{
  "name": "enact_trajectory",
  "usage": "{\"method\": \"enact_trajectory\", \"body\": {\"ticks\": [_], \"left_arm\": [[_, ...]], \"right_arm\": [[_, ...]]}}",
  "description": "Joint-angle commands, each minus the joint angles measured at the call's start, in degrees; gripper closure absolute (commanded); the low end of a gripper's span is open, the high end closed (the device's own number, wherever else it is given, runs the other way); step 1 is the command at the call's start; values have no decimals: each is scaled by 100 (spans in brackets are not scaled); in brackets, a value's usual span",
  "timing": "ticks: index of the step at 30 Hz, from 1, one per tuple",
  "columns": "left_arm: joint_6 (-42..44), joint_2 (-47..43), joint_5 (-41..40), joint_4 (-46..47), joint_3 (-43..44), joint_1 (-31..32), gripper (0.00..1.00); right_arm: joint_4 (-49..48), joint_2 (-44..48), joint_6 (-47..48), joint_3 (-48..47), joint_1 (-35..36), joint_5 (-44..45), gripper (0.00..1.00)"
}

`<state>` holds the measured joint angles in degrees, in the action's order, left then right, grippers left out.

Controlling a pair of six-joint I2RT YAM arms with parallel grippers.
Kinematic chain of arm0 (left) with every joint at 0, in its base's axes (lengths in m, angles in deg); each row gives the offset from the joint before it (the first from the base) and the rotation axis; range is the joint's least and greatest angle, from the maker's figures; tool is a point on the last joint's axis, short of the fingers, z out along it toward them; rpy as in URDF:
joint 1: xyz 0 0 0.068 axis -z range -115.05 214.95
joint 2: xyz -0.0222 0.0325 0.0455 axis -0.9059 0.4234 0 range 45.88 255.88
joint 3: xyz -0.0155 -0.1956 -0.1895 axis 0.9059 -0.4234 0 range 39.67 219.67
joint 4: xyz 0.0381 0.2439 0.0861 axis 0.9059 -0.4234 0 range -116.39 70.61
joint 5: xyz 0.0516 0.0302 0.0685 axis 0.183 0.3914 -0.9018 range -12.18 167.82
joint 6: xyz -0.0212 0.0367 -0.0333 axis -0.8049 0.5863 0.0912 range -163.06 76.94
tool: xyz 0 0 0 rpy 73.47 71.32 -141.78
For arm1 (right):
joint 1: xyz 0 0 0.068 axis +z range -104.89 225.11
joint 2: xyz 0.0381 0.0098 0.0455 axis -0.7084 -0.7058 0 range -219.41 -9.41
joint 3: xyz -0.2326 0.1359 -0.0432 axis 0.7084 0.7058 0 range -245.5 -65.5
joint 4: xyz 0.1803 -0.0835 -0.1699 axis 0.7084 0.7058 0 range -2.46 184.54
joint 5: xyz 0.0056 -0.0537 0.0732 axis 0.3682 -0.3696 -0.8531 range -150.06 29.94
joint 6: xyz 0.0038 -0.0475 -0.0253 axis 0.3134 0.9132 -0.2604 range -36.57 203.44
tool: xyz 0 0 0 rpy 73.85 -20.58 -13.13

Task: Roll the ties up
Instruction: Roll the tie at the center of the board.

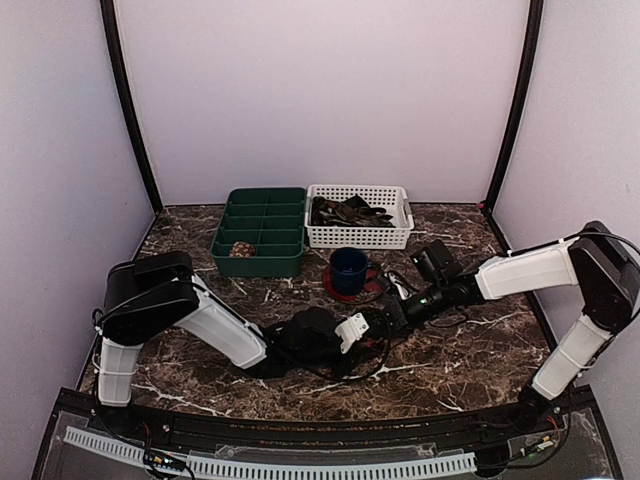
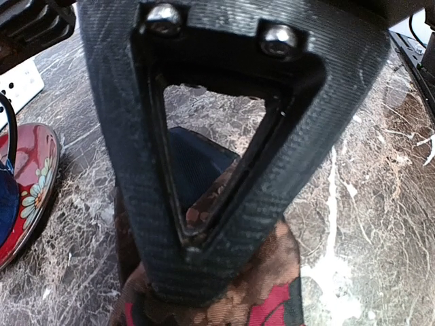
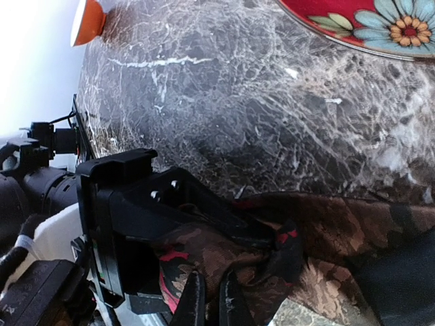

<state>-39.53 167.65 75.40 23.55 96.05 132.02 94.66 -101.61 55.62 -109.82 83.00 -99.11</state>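
One tie (image 3: 340,231) — left gripper (image 3: 238,234) open at it, right gripper (image 3: 214,299) pinched shut; one mug (image 1: 348,268).

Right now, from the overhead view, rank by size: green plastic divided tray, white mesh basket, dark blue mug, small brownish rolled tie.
Green plastic divided tray and white mesh basket: too alike to rank.
Dark blue mug.
Small brownish rolled tie.

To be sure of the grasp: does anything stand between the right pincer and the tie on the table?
Nothing visible does. The right pincer is at the tie, shut against its fabric. The left pincer is open at the same tie. The saucer lies apart.
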Motion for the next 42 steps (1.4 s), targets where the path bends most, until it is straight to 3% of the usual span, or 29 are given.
{"method": "enact_trajectory", "body": {"ticks": [1,11,20,33,35,39,41,42], "left_arm": [[7,29,119,-1205,-286,3,60],[-55,-360,585,-375,-381,-122,32],[-754,-212,622,477,-308,-182,26],[-1436,259,545,358,403,-298,25],[-1498,358,572,320,496,-322,30],[-1337,439,752,161,447,-378,64],[-1197,402,824,-39,307,-379,75],[-1155,368,869,-100,207,-379,78]], "right_arm": [[119,-224,240,321,-44,620,100],[-316,-276,264,734,-334,1020,100],[-598,-518,233,843,-423,1191,100],[-752,-657,90,1061,-369,1189,100],[-767,-650,67,1062,-328,1187,100],[-679,-499,57,1026,-350,1078,100],[-592,-318,57,966,-464,884,99],[-578,-156,36,946,-538,774,94]]}}
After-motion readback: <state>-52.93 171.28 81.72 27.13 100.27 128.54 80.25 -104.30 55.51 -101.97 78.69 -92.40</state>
